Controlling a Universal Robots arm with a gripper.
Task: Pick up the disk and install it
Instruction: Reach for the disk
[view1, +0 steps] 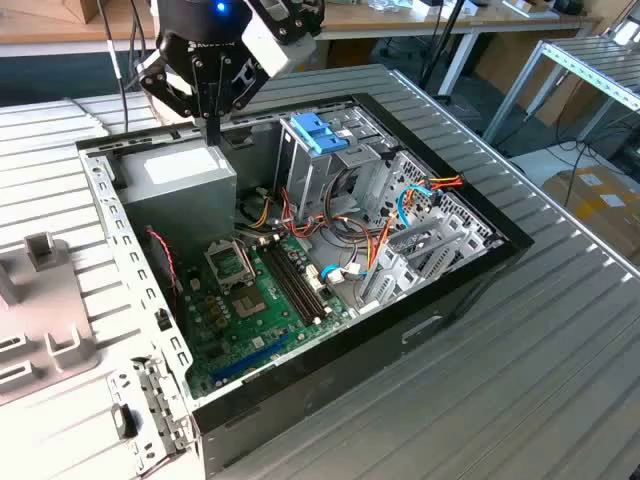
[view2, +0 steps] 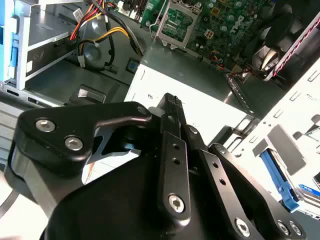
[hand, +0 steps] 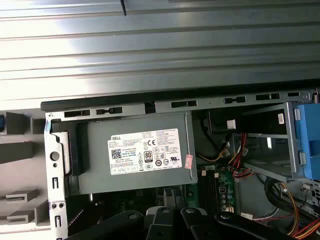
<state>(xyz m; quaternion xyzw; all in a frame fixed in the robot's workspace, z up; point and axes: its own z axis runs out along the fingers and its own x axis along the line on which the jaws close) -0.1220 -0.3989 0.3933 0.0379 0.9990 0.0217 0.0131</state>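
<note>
A white label (hand: 150, 151) on the grey power supply (hand: 95, 165) in the first wrist view carries the print. With its lettering upright, it has a short bold word in capitals at ten o'clock, a square code beneath it, rows of fine black lines, and round and boxed marks toward four o'clock, most too small to make out. A small red-and-white sticker (hand: 188, 162) sits just off the label at four o'clock, its lettering illegible. In the second wrist view the label (view2: 200, 107) bears a few dark strokes that cannot be read.
</note>
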